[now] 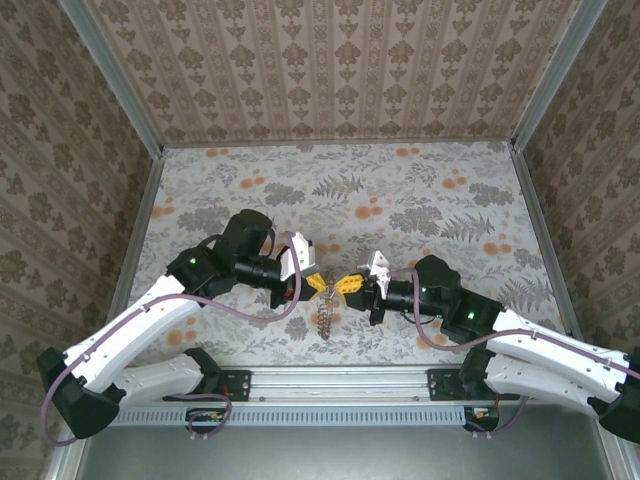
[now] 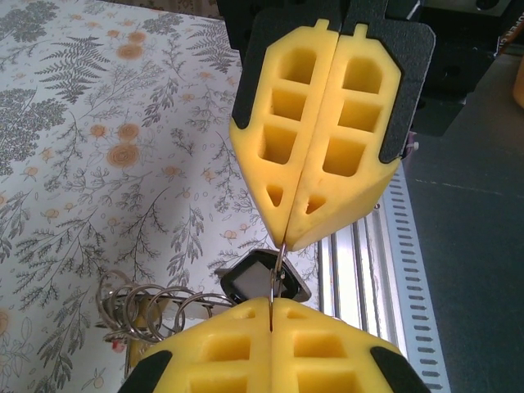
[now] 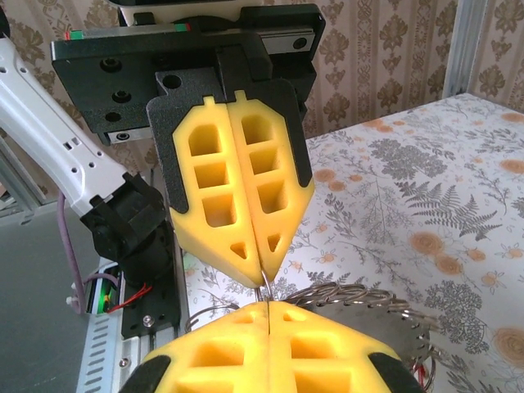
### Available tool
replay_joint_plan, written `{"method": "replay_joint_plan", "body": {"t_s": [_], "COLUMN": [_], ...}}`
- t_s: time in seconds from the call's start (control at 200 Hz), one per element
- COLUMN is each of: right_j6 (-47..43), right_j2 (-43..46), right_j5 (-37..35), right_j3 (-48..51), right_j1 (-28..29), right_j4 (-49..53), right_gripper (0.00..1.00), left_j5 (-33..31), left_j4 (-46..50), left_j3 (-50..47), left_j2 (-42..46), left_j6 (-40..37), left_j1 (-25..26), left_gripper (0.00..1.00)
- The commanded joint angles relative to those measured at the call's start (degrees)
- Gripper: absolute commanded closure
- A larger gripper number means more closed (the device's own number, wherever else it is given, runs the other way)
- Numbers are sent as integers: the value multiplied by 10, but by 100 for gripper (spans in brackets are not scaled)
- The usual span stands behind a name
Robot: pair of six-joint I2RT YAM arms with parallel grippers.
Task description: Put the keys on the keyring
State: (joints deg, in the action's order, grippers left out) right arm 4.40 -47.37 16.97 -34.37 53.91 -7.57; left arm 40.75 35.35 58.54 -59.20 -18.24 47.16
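My two grippers meet tip to tip well above the near middle of the floral tablecloth, the left gripper facing the right gripper. Both are shut on one thin wire loop of the keyring, which spans the small gap between them. In the left wrist view my left gripper is at the bottom and the right gripper above. A key with a black tag hangs behind the loop. The floppy coils of the keyring dangle below the grippers. In the right wrist view the coils trail right of my right gripper.
The aluminium rail with both arm bases runs along the near edge, in front of the grippers. Patterned walls close in the table on three sides. Open tablecloth lies beyond the grippers.
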Motion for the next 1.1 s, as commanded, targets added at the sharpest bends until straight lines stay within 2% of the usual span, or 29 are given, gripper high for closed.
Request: {"method": "replay_joint_plan", "body": {"t_s": [0.0,0.84,1.095], "right_j6": [-12,-111,-112], "right_j2": [-1,-5,5], "right_j5": [13,17,-2], "right_j3": [-3,-70,-47], "right_j1": [3,21,23], "right_j4": [-11,123,113], "right_gripper": [100,100,100], "left_j5": [27,29,41], "left_j4": [-12,7,-12], "left_j3": [25,51,50], "left_j2": [1,-19,-7], "left_j6": [4,15,29], "left_j1": [-2,-2,-3], "left_gripper": [100,100,100]}}
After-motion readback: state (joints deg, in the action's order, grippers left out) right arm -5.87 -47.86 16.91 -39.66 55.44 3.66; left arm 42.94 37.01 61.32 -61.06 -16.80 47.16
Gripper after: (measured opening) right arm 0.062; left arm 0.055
